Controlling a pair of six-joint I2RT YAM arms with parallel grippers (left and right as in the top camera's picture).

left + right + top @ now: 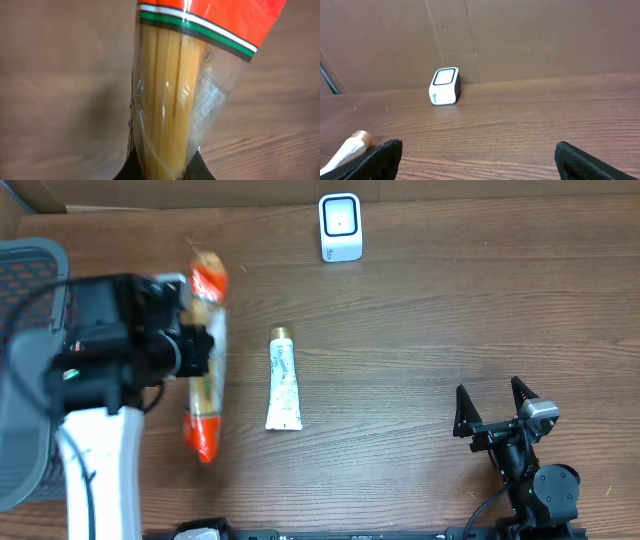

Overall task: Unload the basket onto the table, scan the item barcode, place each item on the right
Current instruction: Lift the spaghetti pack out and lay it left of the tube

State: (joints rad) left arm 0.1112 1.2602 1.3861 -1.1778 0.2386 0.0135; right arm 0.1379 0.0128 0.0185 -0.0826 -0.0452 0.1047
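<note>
The overhead view looks straight down on the whole table [420, 330]. The left wrist view sits very close to the spaghetti pack [170, 100], which fills its frame (blurred wood behind). The right wrist view looks low across the table toward the scanner [444, 86] and the cardboard wall [520, 35]; it shares the scanner and the tube [351, 145] with overhead

A clear spaghetti packet [170, 115], its end orange-red with a green stripe, stands clamped in the dark left gripper [162, 175] against the wooden worktop [60, 90].
</note>
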